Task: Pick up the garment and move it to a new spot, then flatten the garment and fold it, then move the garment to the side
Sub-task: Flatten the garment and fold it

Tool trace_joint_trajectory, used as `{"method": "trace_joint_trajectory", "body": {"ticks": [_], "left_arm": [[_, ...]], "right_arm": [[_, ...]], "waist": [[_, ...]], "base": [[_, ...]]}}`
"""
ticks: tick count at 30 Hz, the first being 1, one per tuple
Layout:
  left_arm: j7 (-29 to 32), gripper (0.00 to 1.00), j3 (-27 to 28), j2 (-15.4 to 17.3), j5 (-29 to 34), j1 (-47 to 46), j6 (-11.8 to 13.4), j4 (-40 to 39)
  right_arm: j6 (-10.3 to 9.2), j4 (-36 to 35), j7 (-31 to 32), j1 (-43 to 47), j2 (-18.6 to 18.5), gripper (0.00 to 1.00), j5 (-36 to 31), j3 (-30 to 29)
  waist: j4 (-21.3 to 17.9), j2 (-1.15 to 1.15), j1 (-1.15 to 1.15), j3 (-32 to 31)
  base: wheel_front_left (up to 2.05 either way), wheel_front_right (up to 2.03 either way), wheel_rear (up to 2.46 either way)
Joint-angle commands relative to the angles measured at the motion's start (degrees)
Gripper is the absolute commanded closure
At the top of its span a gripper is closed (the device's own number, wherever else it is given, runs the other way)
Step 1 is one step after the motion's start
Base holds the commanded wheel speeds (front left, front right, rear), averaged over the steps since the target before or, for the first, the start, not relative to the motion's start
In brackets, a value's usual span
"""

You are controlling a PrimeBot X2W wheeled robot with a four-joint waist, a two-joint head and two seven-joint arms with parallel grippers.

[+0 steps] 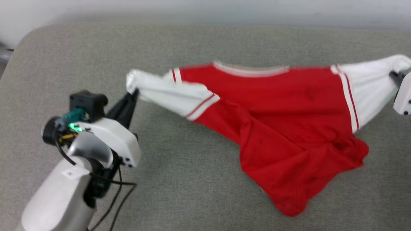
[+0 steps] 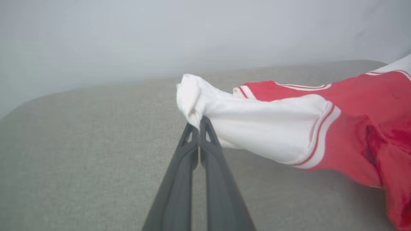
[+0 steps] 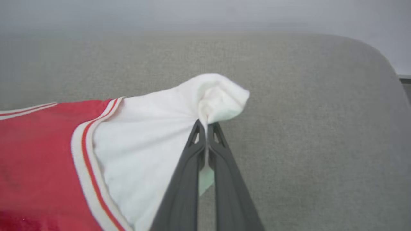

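The garment (image 1: 282, 128), a red shirt with white red-striped sleeves, is stretched between my two grippers over the grey cushion (image 1: 192, 192). Its red body sags in folds to the lower right. My left gripper (image 1: 135, 93) is shut on the tip of the white sleeve at the left; the left wrist view shows the garment (image 2: 273, 128) pinched by the left gripper (image 2: 199, 121). At the right edge, my right gripper (image 1: 394, 75) is shut on the other white sleeve. The right wrist view shows the garment (image 3: 144, 144) bunched between the right gripper (image 3: 206, 123).
The grey cushion's (image 3: 305, 128) back edge meets a pale wall (image 1: 205, 9). Its rounded corner is at the upper left (image 1: 29, 35). Black cables (image 1: 118, 199) hang from my left forearm.
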Motion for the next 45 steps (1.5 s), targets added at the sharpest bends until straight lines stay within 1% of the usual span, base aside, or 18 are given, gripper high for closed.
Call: {"method": "trace_joint_trajectory", "body": {"ticks": [1, 3, 5, 7, 10, 14, 18, 22, 28, 33, 38, 45], "left_arm": [[-0.5, 1.0, 0.4, 0.4, 0.4, -1.4, 0.1, 0.0], [-1.0, 1.0, 1.1, 1.1, 1.0, -3.5, -0.2, 0.4], [-1.2, 1.0, 1.6, 1.1, 1.1, -6.0, -0.5, 1.4], [-1.6, 1.0, 2.1, 0.7, 0.8, -9.1, -1.0, 2.9], [-2.4, 1.0, 3.0, 0.1, 0.4, -14.2, -2.0, 6.2], [-3.8, 1.0, 3.8, -1.2, 0.3, -22.2, -3.3, 11.5], [-5.5, 1.0, 3.9, -2.1, 1.2, -31.5, -5.1, 18.3], [-8.9, 1.0, 4.3, -3.3, 2.2, -40.5, -6.5, 26.3], [-14.1, 1.0, 5.4, -4.0, 3.7, -53.2, -6.9, 36.1], [-16.6, 1.0, 6.1, -4.0, 4.1, -61.5, -7.3, 41.2], [-18.3, 1.0, 6.3, -4.7, 3.7, -65.8, -8.0, 44.9], [-20.1, 1.0, 6.2, -6.0, 2.6, -66.0, -9.2, 50.0]], "right_arm": [[-0.08, -0.5, -1.0, -0.6, -0.3, 1.0, -0.4, -0.2], [-0.08, -2.1, -3.8, -1.8, -0.2, 1.0, -1.8, -0.6], [-0.07, -3.3, -5.9, -2.4, 0.3, 1.0, -2.9, -0.8], [-0.08, -4.1, -7.2, -3.4, 0.3, 1.0, -4.6, -1.1], [-0.08, -5.1, -8.2, -5.4, 0.8, 1.0, -6.6, 0.0], [-0.08, -5.6, -9.9, -9.6, 0.5, 1.0, -9.2, 1.3], [-0.08, -4.9, -11.9, -15.7, -0.1, 1.0, -11.4, 2.3], [-0.08, -2.9, -13.4, -23.0, -0.2, 1.0, -12.9, 3.1], [-0.09, 0.1, -17.8, -34.1, 0.5, 1.0, -15.6, 3.0], [-0.08, 3.0, -21.2, -42.0, 1.1, 1.0, -16.4, 3.8], [-0.08, 5.8, -23.3, -46.8, 2.0, 1.0, -16.2, 5.4], [-0.08, 10.4, -26.3, -47.4, 3.3, 1.0, -14.7, 7.9]], "waist": [[-1.0, 0.0, 0.0, -1.3], [-1.6, 0.0, 0.0, -2.2], [-2.1, 0.0, 0.0, -3.1], [-2.5, 0.0, 0.0, -3.5], [-3.3, 0.0, 0.0, -3.8], [-4.0, 0.0, 0.0, -3.1], [-4.3, 0.0, 0.0, -1.2], [-4.6, 0.0, 0.0, 1.3], [-5.5, 0.0, 0.0, 5.9], [-6.2, 0.0, 0.0, 10.0], [-6.5, 0.0, 0.0, 13.8], [-6.1, 0.0, 0.0, 17.6]], "base": [[0.0, 0.0, 0.0], [0.0, 0.0, 0.0], [0.0, 0.0, 0.0], [0.0, 0.0, 0.0], [0.0, 0.0, 0.0], [0.0, 0.0, 0.0], [0.0, 0.0, 0.0], [0.0, 0.0, 0.0], [0.0, 0.0, 0.0], [0.0, 0.0, 0.0], [0.0, 0.0, 0.0], [0.0, 0.0, 0.0]]}}
